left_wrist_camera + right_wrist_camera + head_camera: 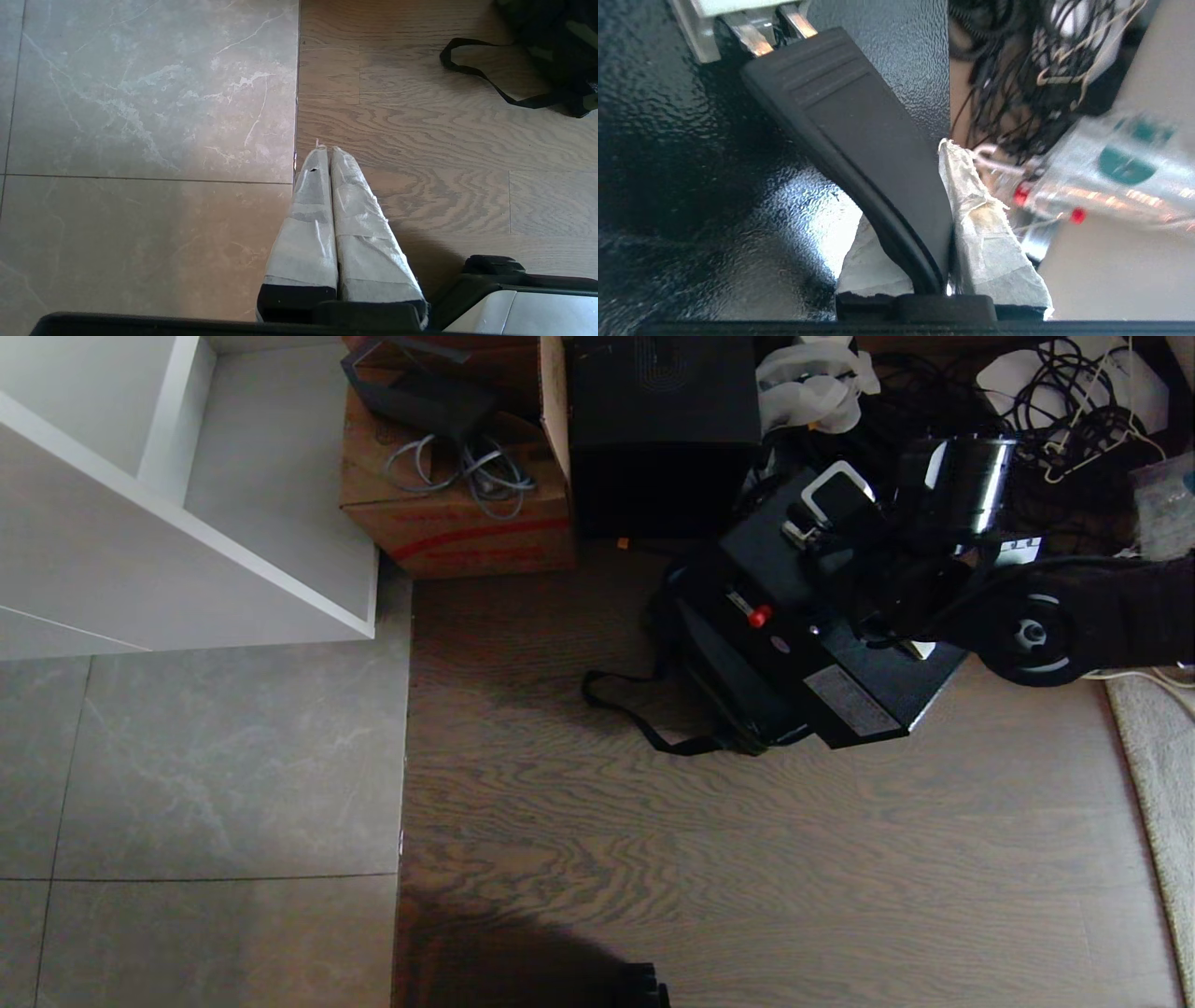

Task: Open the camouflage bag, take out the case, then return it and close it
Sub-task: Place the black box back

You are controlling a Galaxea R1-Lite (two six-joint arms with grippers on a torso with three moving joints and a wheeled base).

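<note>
Parked at the bottom edge, near the middle, the left gripper (327, 154) hangs pinched closed over bare floor. Right gripper (945, 205) clamps the case (822, 644) by its handle bar (859, 154), above the camouflage bag (719, 681). Rigid, probably hefty; long axis runs diagonally across the floor.

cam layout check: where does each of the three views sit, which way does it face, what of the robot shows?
Head: high, looking down at floor; right arm lifting the case over the camouflage bag.
Left wrist: behind the shut left gripper, facing floor.
Right wrist: behind the right gripper, clamped on the case handle.
Shared: head and left wrist both show the bag's strap.
</note>
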